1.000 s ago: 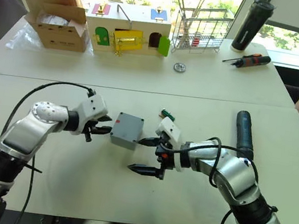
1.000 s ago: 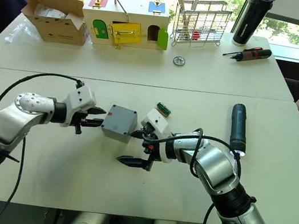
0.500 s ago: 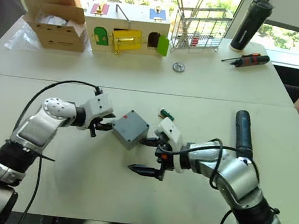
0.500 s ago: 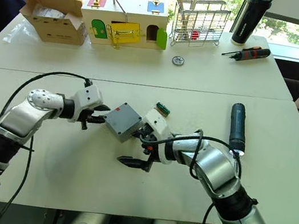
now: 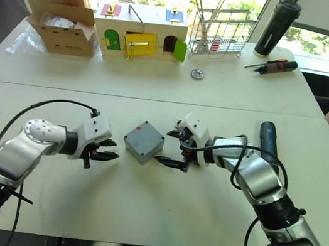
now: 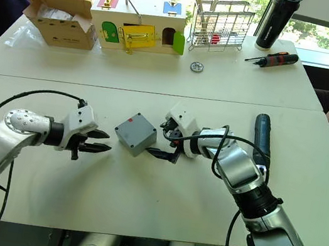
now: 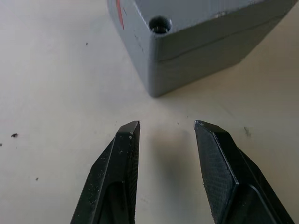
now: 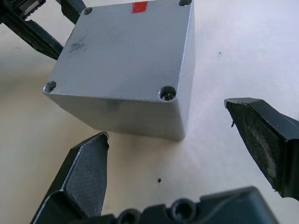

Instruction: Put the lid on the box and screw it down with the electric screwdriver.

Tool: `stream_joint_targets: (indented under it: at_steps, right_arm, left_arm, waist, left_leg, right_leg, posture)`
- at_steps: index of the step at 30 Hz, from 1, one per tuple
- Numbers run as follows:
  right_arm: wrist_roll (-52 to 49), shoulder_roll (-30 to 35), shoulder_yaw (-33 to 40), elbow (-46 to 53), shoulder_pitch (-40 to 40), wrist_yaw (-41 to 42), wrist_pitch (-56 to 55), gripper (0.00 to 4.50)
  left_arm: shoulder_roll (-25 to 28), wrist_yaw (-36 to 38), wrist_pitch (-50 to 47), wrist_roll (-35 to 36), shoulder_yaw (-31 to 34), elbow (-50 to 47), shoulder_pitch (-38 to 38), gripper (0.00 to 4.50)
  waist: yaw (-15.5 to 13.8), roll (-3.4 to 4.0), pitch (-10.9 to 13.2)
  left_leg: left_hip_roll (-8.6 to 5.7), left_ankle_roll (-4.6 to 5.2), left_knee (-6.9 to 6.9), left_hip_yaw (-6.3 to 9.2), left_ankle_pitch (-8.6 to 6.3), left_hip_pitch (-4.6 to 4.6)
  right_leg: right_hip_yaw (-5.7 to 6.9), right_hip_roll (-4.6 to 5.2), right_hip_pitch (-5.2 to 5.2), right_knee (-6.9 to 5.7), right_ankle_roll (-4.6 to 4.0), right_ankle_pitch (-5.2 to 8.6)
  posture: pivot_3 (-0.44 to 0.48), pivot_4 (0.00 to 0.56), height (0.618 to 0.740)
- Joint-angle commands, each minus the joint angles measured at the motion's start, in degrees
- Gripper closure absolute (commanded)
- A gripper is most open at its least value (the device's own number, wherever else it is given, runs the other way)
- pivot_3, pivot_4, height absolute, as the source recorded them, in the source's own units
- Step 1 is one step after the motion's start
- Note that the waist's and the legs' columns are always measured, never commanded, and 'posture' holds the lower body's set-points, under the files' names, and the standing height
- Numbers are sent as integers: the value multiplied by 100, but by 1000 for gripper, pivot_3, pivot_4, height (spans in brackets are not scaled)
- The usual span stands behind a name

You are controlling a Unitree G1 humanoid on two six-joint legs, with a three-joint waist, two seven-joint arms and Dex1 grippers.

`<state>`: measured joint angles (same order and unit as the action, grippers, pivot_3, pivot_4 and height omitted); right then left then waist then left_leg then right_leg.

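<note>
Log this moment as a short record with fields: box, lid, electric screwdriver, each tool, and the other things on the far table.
box: grey box on the near table, standing free between the two tools
lid: already seated on the box, screw in one corner hole
electric screwdriver: lying on the table beyond the right arm, untouched
left tool: open, just short of the box
right tool: open, beside the box
far table: cardboard carton, wooden box with coloured doors, wire rack, black bottle, hand screwdriver
</note>
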<state>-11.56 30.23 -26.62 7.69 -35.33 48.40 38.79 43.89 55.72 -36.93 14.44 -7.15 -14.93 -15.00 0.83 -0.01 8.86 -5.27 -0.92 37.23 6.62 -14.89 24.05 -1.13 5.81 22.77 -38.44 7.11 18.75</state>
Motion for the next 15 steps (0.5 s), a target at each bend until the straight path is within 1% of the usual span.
stream_joint_targets:
  at_steps: [1, 8, 15]
  right_arm:
    - [19, -67, -29, 234, -17, 167, -64, 23]
    - [-62, -119, 28, 815, 269, 127, 351, 23]
    - [-183, -261, 79, 1365, 536, -57, 864, 23]
  left_arm:
    - [-124, -247, 65, -42, 46, -85, -100, 2626]
    - [-293, -490, 381, -207, 10, 305, -310, 2626]
    - [-348, -488, 578, -289, -21, 586, -486, 2626]
  waist:
    - [6, 0, 0]
    - [6, 0, 0]
    - [9, 0, 0]
  left_leg:
    - [0, 0, 0, 0, 0, 0]
    - [1, 0, -1, 1, 0, 0]
    - [0, -1, -1, 1, 0, 0]
  right_leg:
    - [0, 0, 1, 0, 0, 0]
    - [0, -1, 1, 0, 0, 0]
    - [0, 0, 2, 0, 0, 0]
  posture:
    - [0, 150, 740]
    - [0, 150, 740]
    - [0, 150, 740]
